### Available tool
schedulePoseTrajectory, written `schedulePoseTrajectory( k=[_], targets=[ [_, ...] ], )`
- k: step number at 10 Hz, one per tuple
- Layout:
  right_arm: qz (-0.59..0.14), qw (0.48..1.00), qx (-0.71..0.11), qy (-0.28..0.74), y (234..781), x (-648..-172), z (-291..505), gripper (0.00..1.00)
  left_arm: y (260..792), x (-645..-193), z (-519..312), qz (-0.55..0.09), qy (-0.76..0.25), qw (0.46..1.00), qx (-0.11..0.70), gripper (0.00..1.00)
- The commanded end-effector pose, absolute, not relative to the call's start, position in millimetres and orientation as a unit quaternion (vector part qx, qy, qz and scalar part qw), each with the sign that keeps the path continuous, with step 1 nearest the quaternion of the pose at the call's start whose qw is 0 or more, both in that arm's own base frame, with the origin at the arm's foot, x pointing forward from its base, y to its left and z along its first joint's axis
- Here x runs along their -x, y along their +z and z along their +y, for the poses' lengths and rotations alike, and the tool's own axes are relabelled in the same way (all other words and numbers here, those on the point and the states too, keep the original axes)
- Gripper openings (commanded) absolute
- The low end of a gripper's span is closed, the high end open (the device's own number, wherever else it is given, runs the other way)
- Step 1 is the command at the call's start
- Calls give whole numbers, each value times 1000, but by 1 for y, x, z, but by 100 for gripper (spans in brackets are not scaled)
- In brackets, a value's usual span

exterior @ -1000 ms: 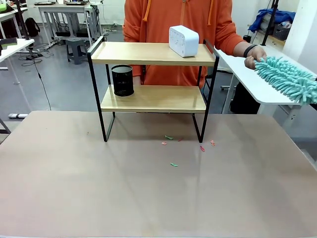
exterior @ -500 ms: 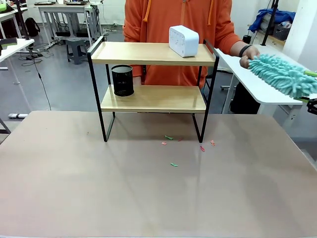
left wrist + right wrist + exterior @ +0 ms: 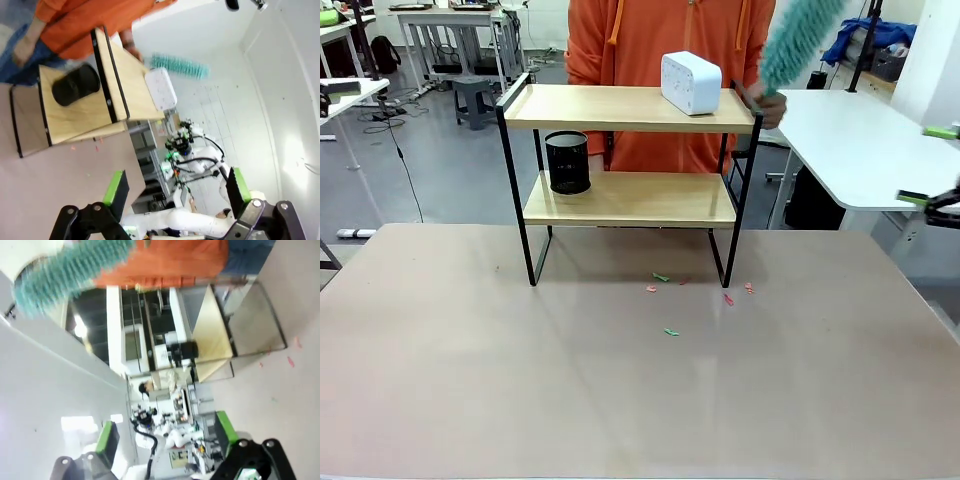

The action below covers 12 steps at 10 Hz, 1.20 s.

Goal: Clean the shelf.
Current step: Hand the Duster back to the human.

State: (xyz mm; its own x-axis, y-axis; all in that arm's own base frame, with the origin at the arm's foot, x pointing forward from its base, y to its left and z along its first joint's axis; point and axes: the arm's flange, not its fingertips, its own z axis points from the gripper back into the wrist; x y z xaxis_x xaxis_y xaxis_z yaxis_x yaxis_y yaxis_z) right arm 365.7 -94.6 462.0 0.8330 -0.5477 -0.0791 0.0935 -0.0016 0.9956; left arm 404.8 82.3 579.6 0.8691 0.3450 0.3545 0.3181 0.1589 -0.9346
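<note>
The shelf, two light wooden boards in a black frame, stands at the table's far middle. Its top board carries a white box; a black mesh cup sits on the lower board. Behind it a person in orange holds a teal fluffy duster raised above the shelf's right end, hand at the frame's corner. My right gripper hangs open at the right edge, empty. My left gripper is open and empty, well away from the shelf. The right wrist view also has the duster and shelf.
Small red and green scraps lie on the brown table in front of the shelf's legs. A white side table stands at the right, beside my right gripper.
The duster went from the right edge, near my right gripper, up and left in the person's hand to above the shelf. My right gripper now shows open.
</note>
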Motion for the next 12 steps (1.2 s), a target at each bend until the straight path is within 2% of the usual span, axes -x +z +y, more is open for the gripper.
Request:
schedulePoseTrajectory(
  k=[1, 3, 4, 5, 6, 12],
  targets=[
    [-144, 687, -686, -191, 469, -358, -28, 100, 543, -406, 43, -165, 11, 734, 658, 100],
    [-119, 676, -707, -172, 485, -361, 36, 100, 494, -407, 9, -97, 46, 744, 660, 100],
    [-101, 680, -705, -175, 487, -359, 59, 100, 481, -403, 0, -98, 54, 742, 661, 100],
    [-110, 708, -678, -166, 483, -359, 68, 100, 477, -403, -2, -89, 52, 744, 660, 100],
    [-110, 684, -706, -147, 492, -380, 40, 100, 477, -406, -1, -98, 36, 741, 663, 100],
    [-110, 684, -706, -147, 492, -380, 40, 100, 477, -406, -1, -98, 36, 741, 663, 100]
  ],
)
